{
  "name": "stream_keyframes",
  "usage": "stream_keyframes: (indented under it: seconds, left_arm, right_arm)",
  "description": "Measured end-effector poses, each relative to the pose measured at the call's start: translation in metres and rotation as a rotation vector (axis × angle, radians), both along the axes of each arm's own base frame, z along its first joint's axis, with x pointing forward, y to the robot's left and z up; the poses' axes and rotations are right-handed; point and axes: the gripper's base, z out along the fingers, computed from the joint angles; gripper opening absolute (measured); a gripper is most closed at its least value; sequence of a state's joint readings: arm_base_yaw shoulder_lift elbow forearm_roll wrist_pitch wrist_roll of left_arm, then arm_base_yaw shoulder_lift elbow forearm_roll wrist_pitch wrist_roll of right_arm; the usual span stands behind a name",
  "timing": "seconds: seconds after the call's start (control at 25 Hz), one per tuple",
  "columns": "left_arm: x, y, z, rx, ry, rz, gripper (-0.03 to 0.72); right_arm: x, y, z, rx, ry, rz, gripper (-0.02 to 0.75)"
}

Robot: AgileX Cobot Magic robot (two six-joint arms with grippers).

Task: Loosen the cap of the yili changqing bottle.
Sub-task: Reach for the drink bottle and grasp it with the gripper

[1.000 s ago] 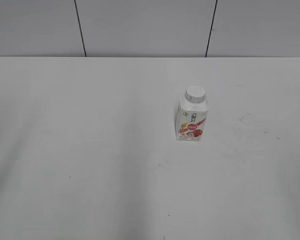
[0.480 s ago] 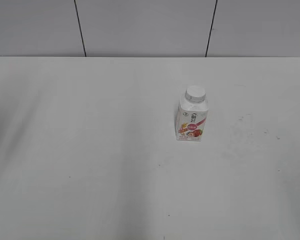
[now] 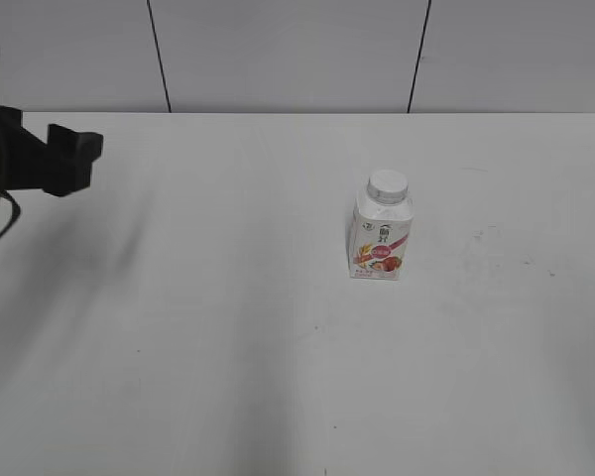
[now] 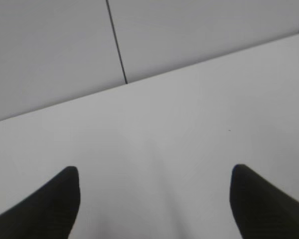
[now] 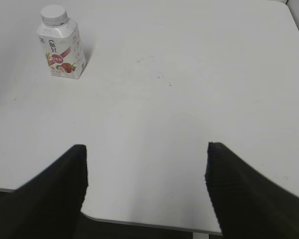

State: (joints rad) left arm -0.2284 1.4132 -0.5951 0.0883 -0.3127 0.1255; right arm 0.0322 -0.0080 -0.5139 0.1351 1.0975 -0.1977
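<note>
The yili changqing bottle stands upright on the white table, right of centre, with its pink-red strawberry label facing me. Its white cap sits on the neck. The bottle also shows in the right wrist view at the upper left, with the cap on top. My left gripper is at the far left edge of the exterior view, far from the bottle; in the left wrist view its jaws are wide open and empty. My right gripper is open and empty over the table's front edge, well short of the bottle.
The white table runs back to a grey panelled wall. The table's front edge and a rounded corner show in the right wrist view. Faint marks lie on the table to the right of the bottle.
My left arm has come into the exterior view at the far left edge. The bottle has not moved.
</note>
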Motion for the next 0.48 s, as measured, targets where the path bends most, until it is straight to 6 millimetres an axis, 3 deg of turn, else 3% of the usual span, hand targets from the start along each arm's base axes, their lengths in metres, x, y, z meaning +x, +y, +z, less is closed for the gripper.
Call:
stream_keyframes:
  seconds: [0.12, 0.48]
  left_arm:
    - [0.008, -0.013, -0.017, -0.044, 0.013, -0.041, 0.562]
    - [0.013, -0.041, -0.036, -0.210, -0.027, -0.282, 0.562]
  right_arm:
    - [0.000, 0.000, 0.000, 0.000, 0.000, 0.000, 0.580]
    - [0.000, 0.000, 0.000, 0.000, 0.000, 0.000, 0.580]
